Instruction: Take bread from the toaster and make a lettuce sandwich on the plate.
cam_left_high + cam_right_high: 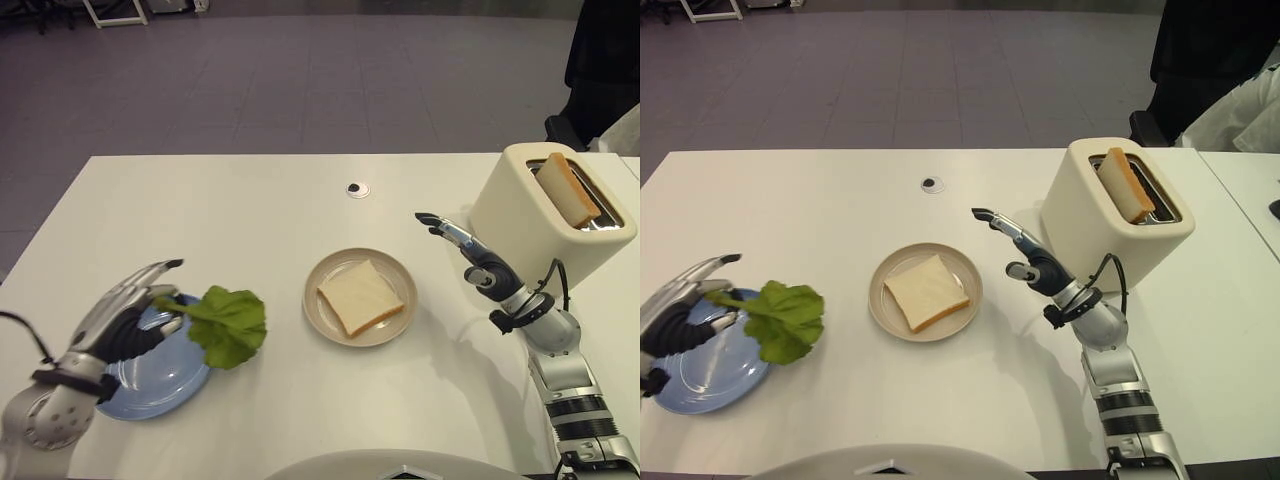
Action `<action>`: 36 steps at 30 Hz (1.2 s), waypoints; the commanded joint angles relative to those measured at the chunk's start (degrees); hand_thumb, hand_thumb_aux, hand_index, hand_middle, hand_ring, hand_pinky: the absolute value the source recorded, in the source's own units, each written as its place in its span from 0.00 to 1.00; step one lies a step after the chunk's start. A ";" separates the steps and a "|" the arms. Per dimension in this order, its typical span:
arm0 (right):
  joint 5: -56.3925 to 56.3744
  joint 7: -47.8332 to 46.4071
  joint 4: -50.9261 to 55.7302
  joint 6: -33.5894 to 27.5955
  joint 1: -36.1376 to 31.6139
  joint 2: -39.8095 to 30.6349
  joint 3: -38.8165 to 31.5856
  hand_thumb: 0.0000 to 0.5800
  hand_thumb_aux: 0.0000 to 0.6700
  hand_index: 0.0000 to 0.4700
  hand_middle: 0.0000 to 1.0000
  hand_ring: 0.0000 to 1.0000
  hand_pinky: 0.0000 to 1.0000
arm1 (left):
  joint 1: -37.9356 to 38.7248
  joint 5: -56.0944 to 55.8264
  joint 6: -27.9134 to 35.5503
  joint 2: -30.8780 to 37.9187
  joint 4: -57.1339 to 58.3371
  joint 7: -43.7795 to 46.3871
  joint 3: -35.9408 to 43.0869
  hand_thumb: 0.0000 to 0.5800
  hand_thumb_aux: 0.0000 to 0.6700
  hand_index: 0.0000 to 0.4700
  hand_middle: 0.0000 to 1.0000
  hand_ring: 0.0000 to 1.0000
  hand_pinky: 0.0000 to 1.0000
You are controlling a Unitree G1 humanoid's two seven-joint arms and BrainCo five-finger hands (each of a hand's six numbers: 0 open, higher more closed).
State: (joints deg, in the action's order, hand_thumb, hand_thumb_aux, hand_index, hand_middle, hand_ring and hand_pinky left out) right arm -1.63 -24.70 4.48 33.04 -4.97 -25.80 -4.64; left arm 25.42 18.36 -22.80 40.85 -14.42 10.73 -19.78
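A beige plate [392, 323] at the table's middle carries one slice of white bread [360, 297]. The cream toaster [550, 215] stands at the right with a second slice [567, 189] sticking up from its slot. My left hand [125, 318] is over the blue plate [150, 385] at the left, shut on the stalk of a green lettuce leaf [229, 326], which hangs toward the beige plate. My right hand [472, 255] is between the beige plate and the toaster, fingers stretched out and open, holding nothing.
A small round cable port [357, 189] sits in the table top behind the plates. My arm's black cord [556, 272] runs by my right wrist. A dark chair [590, 110] stands beyond the table's right far corner.
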 commanded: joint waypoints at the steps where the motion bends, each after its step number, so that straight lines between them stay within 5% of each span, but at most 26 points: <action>1: 0.87 -0.15 1.31 -0.18 -1.07 0.43 0.25 0.00 0.00 0.00 0.00 0.00 0.00 | -8.42 0.35 4.18 -1.04 -0.79 3.19 5.93 1.00 1.00 1.00 0.00 0.00 0.00; 11: 1.49 -0.29 2.98 0.61 -2.19 1.21 0.10 0.00 0.00 0.00 0.00 0.00 0.00 | -29.25 2.26 10.03 -8.67 8.20 7.56 22.66 1.00 1.00 1.00 0.00 0.00 0.00; 33: 2.32 -0.87 6.13 2.04 -3.87 2.05 -0.73 0.00 0.00 0.00 0.00 0.00 0.00 | -41.14 9.29 6.01 -17.86 32.36 1.12 36.42 1.00 1.00 1.00 0.00 0.00 0.00; 34: 2.37 -0.91 6.12 2.07 -3.87 2.07 -0.73 0.00 0.00 0.00 0.00 0.00 0.00 | -41.41 9.72 6.06 -18.03 32.77 0.97 36.79 0.99 0.92 0.92 0.00 0.00 0.00; 36: 2.45 -1.04 6.15 2.10 -4.01 2.15 -0.82 0.00 0.00 0.00 0.00 0.00 0.00 | -41.59 10.34 6.14 -18.11 33.21 0.60 37.21 0.80 0.55 0.55 0.00 0.00 0.00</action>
State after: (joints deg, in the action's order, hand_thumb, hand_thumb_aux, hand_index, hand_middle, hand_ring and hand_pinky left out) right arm 0.11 -25.23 10.35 35.13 -8.05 -23.69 -5.09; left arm -15.69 27.68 -16.93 23.04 18.01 11.69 16.59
